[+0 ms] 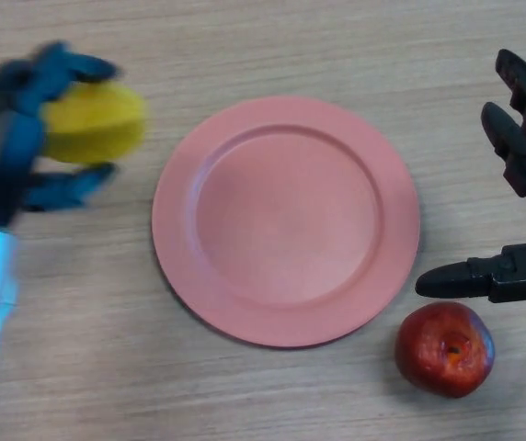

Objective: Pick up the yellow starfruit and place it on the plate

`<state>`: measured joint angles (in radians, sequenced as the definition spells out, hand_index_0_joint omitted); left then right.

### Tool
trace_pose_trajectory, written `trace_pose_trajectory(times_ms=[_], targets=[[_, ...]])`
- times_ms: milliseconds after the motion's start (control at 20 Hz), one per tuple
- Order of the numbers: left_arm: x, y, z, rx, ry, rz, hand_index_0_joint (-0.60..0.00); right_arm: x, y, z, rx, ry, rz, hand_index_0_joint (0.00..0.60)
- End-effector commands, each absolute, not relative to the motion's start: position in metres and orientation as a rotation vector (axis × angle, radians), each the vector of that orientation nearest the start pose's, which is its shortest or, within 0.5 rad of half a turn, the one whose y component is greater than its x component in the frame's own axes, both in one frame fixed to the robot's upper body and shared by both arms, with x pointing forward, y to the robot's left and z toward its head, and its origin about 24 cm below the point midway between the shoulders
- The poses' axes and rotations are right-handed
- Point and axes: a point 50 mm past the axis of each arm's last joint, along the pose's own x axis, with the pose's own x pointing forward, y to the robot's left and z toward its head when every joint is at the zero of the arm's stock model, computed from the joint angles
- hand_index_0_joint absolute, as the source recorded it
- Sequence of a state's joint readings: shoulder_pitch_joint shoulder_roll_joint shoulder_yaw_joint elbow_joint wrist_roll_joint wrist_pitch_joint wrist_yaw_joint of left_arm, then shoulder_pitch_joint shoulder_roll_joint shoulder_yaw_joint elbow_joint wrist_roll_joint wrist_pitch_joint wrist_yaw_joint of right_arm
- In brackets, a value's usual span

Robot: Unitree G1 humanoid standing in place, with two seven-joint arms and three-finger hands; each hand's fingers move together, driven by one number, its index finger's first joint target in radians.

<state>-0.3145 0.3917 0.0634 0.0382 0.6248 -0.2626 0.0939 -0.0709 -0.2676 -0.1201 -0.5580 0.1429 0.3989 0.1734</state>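
Head view: left hand (10,138) at 9 o'clock has its fingers curled round the yellow starfruit (93,121), the plate (286,220) lying just to its 3 o'clock; right hand (525,184) idles spread and empty above the apple (444,348).

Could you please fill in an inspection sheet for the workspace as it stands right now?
Surface: light wood-grain table.
Job's things: yellow starfruit held in the left hand, left of the plate; pink plate at centre, nothing on it.
Clutter: red apple on the table off the plate's lower right rim, apart from it.
Hands: left hand's fingers curled round the starfruit; right hand at the right edge, open, holding nothing, above the apple.
Cables: nothing seen.
Surroundings: nothing seen beyond the table.
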Motion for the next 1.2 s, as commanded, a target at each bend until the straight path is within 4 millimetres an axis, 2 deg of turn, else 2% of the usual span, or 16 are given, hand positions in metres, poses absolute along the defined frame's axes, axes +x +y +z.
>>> trace_pose_trajectory(times_ms=[50, 150, 250, 350, 400, 450, 500, 550, 600, 650, 700, 900, 1200], targets=[[0.283, 0.170, 0.170, 1.045, -0.679, 0.018, -0.600, 0.233, -0.196, 0.193, -0.226, -0.461, 0.070, 0.000], [0.278, 0.149, 0.158, 0.962, -0.611, -0.112, -0.600, 0.232, -0.195, 0.194, -0.225, -0.461, 0.070, 0.000], [0.282, 0.141, 0.149, 0.935, -0.584, -0.123, -0.600, 0.232, -0.193, 0.197, -0.235, -0.477, 0.067, 0.000], [0.283, 0.138, 0.152, 0.722, -0.550, -0.110, -0.600, 0.231, -0.192, 0.197, -0.246, -0.490, 0.064, 0.000], [0.284, 0.137, 0.152, 0.693, -0.536, -0.114, -0.600, 0.231, -0.191, 0.196, -0.250, -0.486, 0.065, 0.000], [0.284, 0.136, 0.152, 0.673, -0.520, -0.124, -0.551, 0.231, -0.191, 0.195, -0.254, -0.482, 0.066, 0.000], [0.284, 0.136, 0.152, 0.668, -0.509, -0.130, -0.451, 0.231, -0.191, 0.195, -0.254, -0.480, 0.066, 0.000], [0.285, 0.135, 0.147, 0.693, -0.476, -0.148, -0.301, 0.231, -0.190, 0.196, -0.255, -0.478, 0.068, 0.000], [0.285, 0.134, 0.142, 0.730, -0.445, -0.165, -0.201, 0.231, -0.189, 0.196, -0.257, -0.477, 0.069, 0.000], [0.284, 0.132, 0.130, 0.817, -0.377, -0.199, -0.050, 0.231, -0.188, 0.198, -0.265, -0.479, 0.070, 0.000], [0.283, 0.133, 0.123, 0.875, -0.342, -0.215, 0.000, 0.232, -0.187, 0.199, -0.272, -0.483, 0.069, 0.000], [0.281, 0.136, 0.126, 0.892, -0.319, -0.194, 0.000, 0.235, -0.185, 0.199, -0.276, -0.484, 0.072, 0.000], [0.274, 0.153, 0.154, 0.757, -0.484, -0.059, 0.000, 0.241, -0.178, 0.202, -0.280, -0.523, 0.078, 0.000]])
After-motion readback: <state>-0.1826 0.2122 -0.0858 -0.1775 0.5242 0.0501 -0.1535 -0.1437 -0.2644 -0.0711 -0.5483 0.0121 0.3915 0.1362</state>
